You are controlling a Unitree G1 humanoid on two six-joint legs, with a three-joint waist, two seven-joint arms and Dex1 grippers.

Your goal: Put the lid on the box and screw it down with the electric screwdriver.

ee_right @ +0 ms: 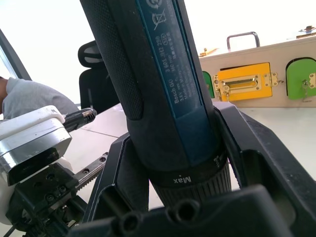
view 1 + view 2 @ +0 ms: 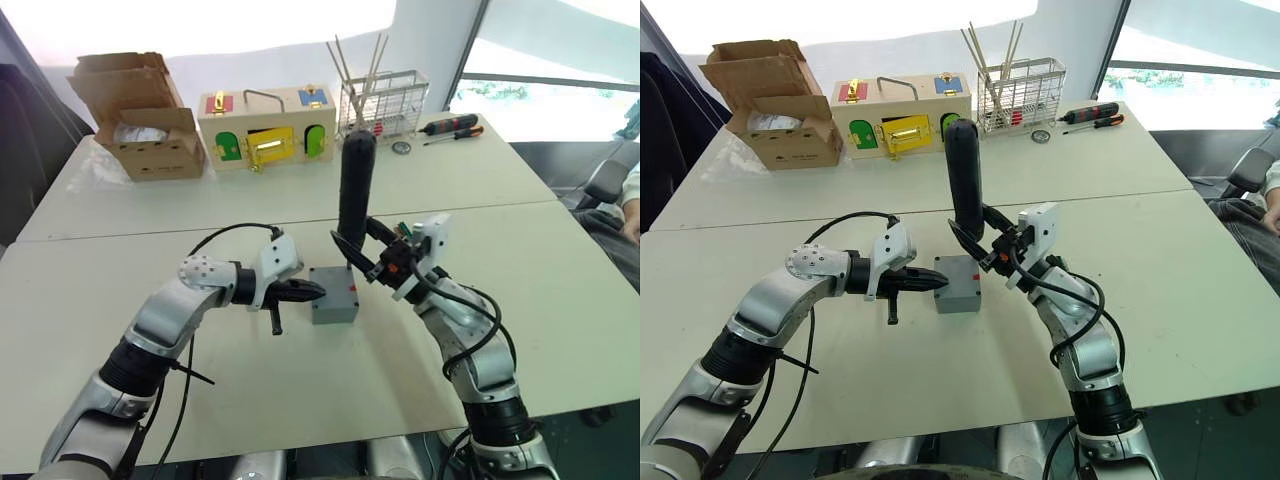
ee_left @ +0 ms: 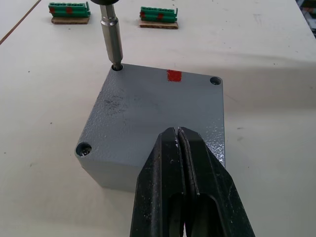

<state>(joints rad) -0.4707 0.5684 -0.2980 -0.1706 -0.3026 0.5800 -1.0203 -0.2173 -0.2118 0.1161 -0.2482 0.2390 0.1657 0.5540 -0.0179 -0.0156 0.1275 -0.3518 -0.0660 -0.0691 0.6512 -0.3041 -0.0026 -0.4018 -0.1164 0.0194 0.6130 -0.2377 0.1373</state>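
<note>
The small grey box (image 2: pixel 334 300) stands in the middle of the near table, with the lid (image 3: pixel 148 106) lying flush on top and a red mark (image 3: pixel 174 75) at one edge. My left gripper (image 3: pixel 177 132) is shut, its tips resting on the lid's edge nearest the arm. My right gripper (image 2: pixel 365 250) is shut on the electric screwdriver (image 2: pixel 356 190), a thick black tool held upright over the box. Its metal bit (image 3: pixel 112 37) stands in one corner screw hole of the lid. Screw heads sit in two other corner holes.
On the far table stand a brown cardboard box (image 2: pixel 140 120), a wooden box with coloured latches (image 2: pixel 265 125), a wire basket (image 2: pixel 383 100) and two hand screwdrivers (image 2: pixel 450 127). Two green terminal blocks (image 3: pixel 158 15) lie beyond the grey box. A person's arm (image 2: pixel 630 205) is at the right edge.
</note>
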